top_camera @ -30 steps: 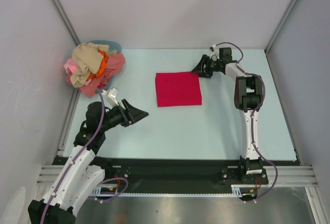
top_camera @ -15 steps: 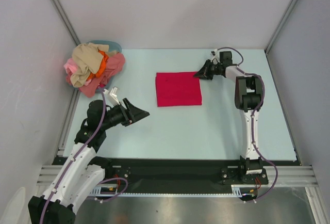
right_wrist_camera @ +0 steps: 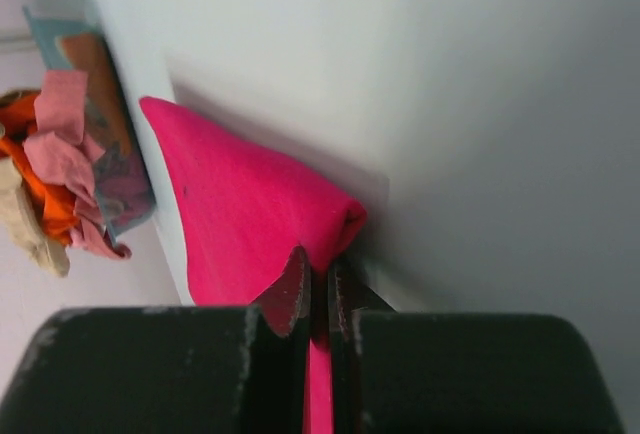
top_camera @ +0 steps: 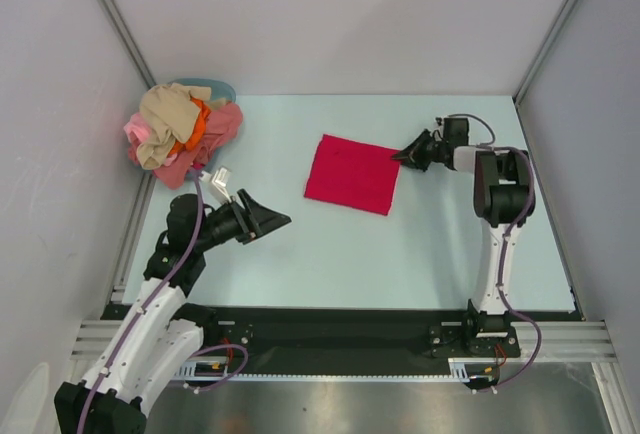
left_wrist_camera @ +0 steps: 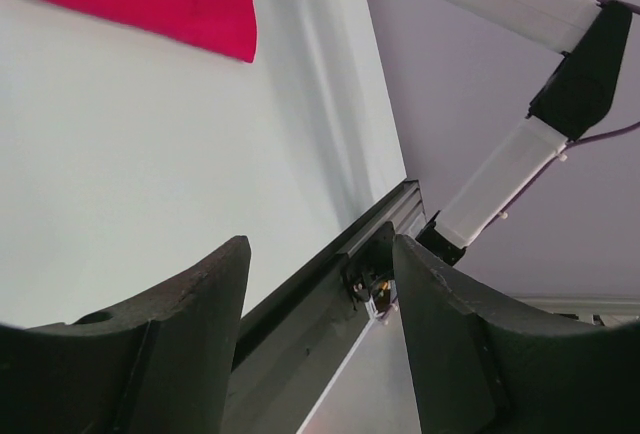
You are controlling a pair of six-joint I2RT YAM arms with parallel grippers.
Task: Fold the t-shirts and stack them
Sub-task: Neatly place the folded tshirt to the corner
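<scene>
Tub (top_camera: 218, 85) holds heaped t-shirts (top_camera: 180, 129); right gripper (top_camera: 398, 157) pinches red t-shirt (top_camera: 352, 174), left gripper (top_camera: 278, 220) gapes empty.

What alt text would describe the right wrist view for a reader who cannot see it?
The right tool is shut on a corner of the folded crimson-red t-shirt, which lies on the pale table. A heap of other t-shirts sits at the left edge.

Pale blue desk (top_camera: 300, 254): folded red t-shirt (top_camera: 352, 174) lies flat at centre frame, edges askew to the desk's. Heap of t-shirts (top_camera: 180, 129) upper left, over light-blue tub (top_camera: 205, 85).
</scene>
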